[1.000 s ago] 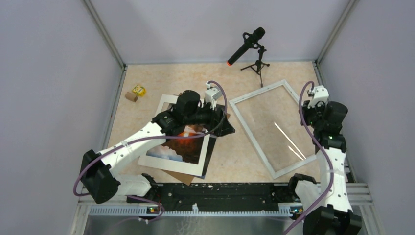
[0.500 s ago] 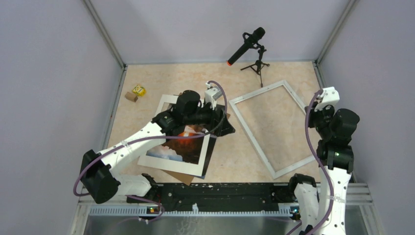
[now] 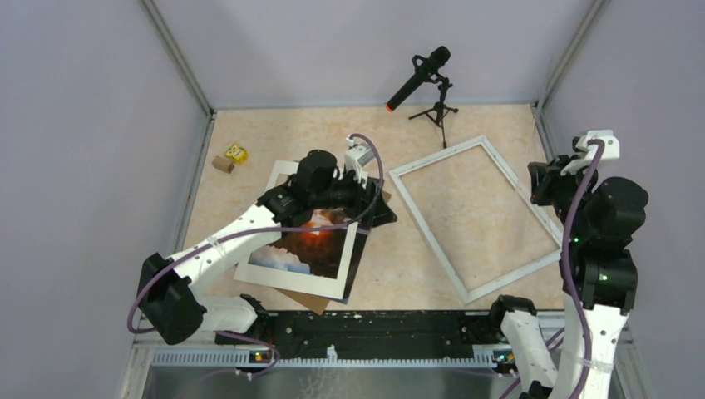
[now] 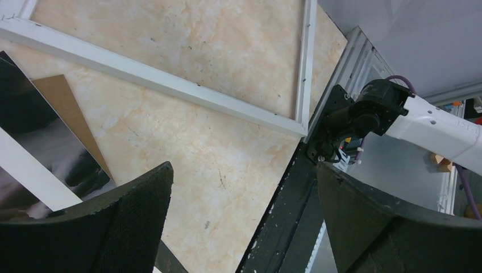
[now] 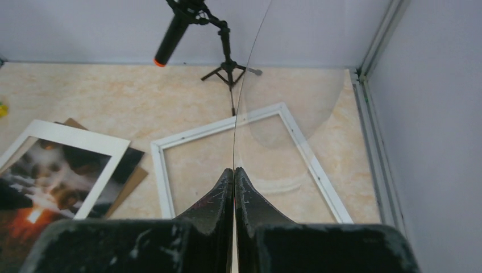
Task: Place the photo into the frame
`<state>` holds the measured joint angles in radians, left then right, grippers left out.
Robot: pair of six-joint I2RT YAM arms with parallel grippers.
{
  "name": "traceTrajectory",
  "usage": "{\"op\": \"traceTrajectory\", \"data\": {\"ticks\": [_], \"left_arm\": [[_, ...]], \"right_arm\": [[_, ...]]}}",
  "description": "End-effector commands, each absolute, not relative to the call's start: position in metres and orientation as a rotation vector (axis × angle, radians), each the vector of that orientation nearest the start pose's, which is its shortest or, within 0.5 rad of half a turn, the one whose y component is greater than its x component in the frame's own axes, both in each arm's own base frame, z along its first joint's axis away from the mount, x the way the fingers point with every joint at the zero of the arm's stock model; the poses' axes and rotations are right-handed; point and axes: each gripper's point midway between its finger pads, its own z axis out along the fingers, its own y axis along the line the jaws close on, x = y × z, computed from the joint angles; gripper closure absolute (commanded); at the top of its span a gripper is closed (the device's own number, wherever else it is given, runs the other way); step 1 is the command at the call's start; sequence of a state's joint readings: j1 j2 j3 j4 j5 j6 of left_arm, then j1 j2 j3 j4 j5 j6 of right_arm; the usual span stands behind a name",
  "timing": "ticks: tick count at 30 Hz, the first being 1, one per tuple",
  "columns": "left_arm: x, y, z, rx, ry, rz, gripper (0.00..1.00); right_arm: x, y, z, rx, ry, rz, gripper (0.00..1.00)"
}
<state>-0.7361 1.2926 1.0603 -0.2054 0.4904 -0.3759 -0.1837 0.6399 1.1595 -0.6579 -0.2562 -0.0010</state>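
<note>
Well, far left sit two small blocks (image 3: pixel 231 156). Next, the photo (image 3: pixel 309 247) lies flat on the table (image 3: pixel 382 274) with a white mat (image 3: pixel 283 279) over it and a brown board (image 3: pixel 309 301) beneath. My left gripper (image 4: pixel 244 224) hovers over that stack's far right corner, jaws spread wide, gripping nothing. Right of it the frame (image 3: pixel 429 237) lies flat, apart from the photo, with a microphone (image 3: pixel 418 77) behind. My right gripper (image 5: pixel 233 170), held high beyond the frame's right side, is pinched tight on a clear sheet (image 5: pixel 267 102) standing edge-on.
</note>
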Motion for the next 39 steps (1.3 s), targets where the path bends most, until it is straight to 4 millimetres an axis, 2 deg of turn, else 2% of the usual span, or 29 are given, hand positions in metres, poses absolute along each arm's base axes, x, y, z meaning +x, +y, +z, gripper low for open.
{"op": "traceTrajectory", "data": {"ticks": [1, 9, 15, 19, 22, 27, 29, 32, 36, 39], "left_arm": [[0.228, -0.329, 0.254, 0.698, 1.999, -1.196, 0.02], [0.239, -0.319, 0.259, 0.654, 1.994, -1.172, 0.02], [0.246, -0.312, 0.263, 0.636, 1.986, -1.132, 0.01], [0.251, -0.306, 0.265, 0.619, 1.985, -1.099, 0.02], [0.251, -0.307, 0.266, 0.621, 1.981, -1.103, 0.02], [0.25, -0.307, 0.266, 0.621, 1.979, -1.112, 0.02], [0.249, -0.308, 0.265, 0.624, 1.978, -1.12, 0.02], [0.247, -0.309, 0.265, 0.627, 1.971, -1.135, 0.02], [0.246, -0.309, 0.266, 0.628, 1.967, -1.135, 0.02], [0.245, -0.311, 0.264, 0.635, 1.974, -1.147, 0.02]], "right_arm": [[0.225, 0.028, 0.394, -0.076, 1.707, 0.22, 1.0], [0.223, 0.087, 0.428, -0.131, 1.654, 0.647, 1.0], [0.235, 0.11, 0.436, -0.102, 1.664, 0.899, 1.0], [0.241, 0.122, 0.431, -0.126, 1.679, 1.017, 1.0], [0.256, 0.108, 0.409, -0.033, 1.747, 0.922, 1.0], [0.289, 0.06, 0.339, 0.224, 1.917, 0.632, 1.0], [0.299, 0.043, 0.314, 0.27, 1.94, 0.531, 1.0], [0.311, 0.019, 0.276, 0.288, 1.961, 0.396, 1.0], [0.318, -0.026, 0.226, 0.333, 2.041, 0.227, 1.0], [0.319, -0.04, 0.202, 0.239, 2.098, 0.136, 1.0]]}}
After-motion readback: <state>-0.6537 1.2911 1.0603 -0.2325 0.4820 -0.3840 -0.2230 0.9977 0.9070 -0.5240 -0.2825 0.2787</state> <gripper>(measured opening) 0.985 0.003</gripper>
